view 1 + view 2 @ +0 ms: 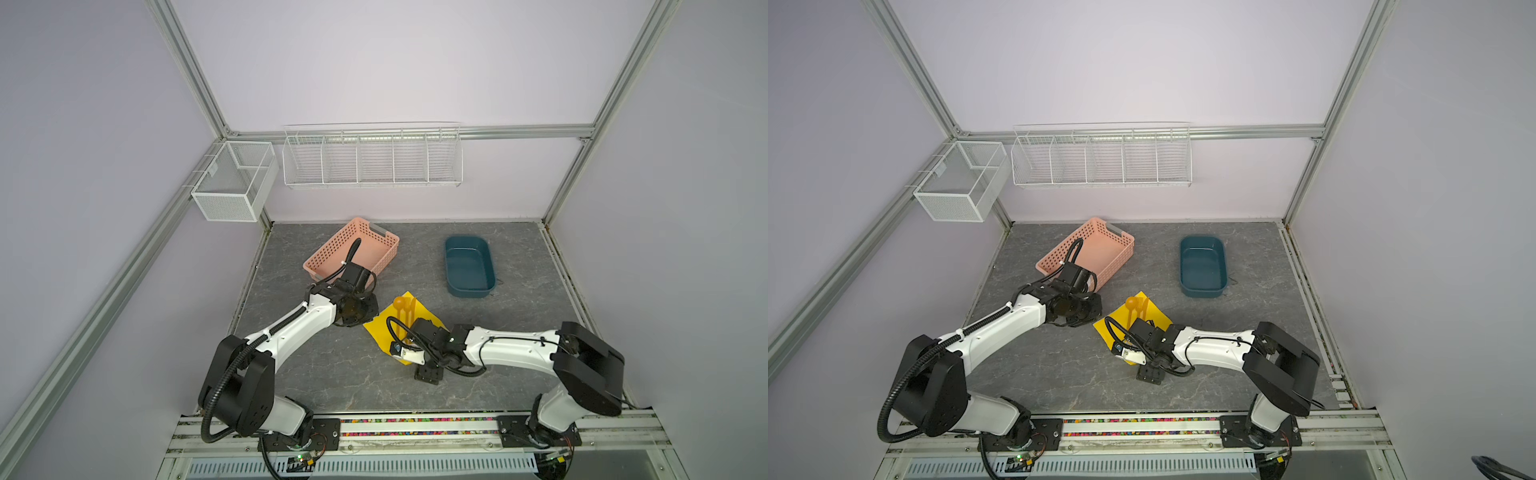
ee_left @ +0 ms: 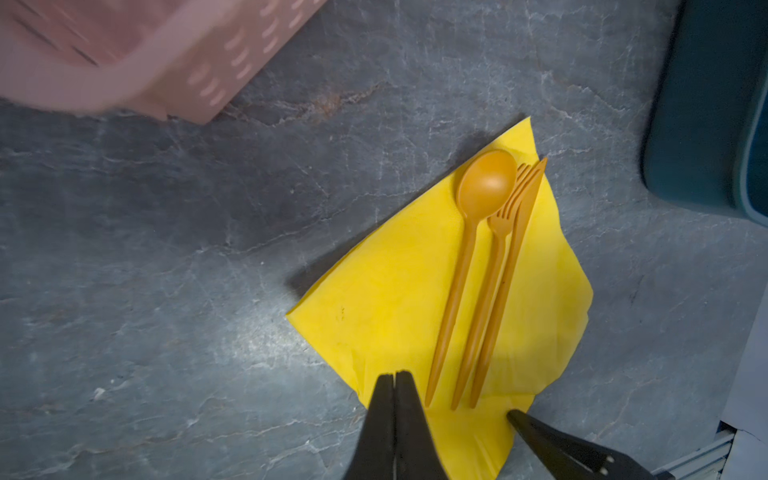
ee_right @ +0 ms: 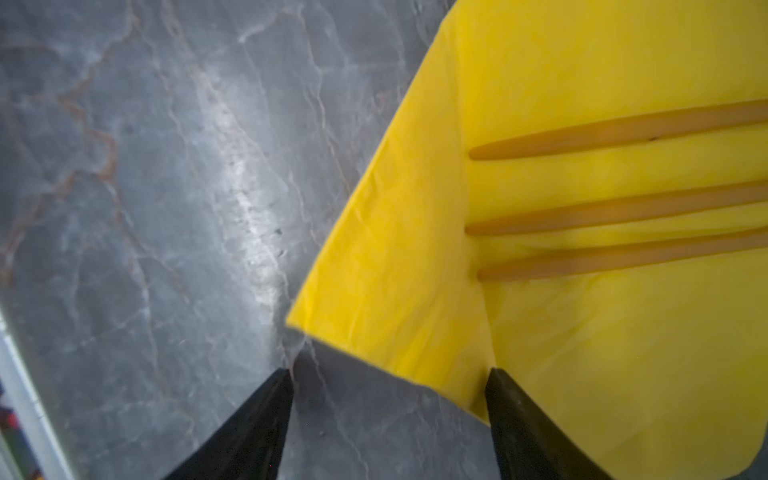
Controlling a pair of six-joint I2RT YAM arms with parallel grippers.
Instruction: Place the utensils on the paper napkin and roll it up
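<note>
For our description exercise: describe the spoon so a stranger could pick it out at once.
On the grey table lies a yellow paper napkin. Three orange-gold utensils rest on it side by side. The spoon alone ends in a round bowl, unlike the fork and knife.

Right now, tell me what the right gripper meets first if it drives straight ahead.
The right gripper would likely meet the edge of the paper napkin between its open jaws; the utensils lie beyond, depth unclear.

We find no text, label, brand, number or sign that we can read on anything in any of these views.
</note>
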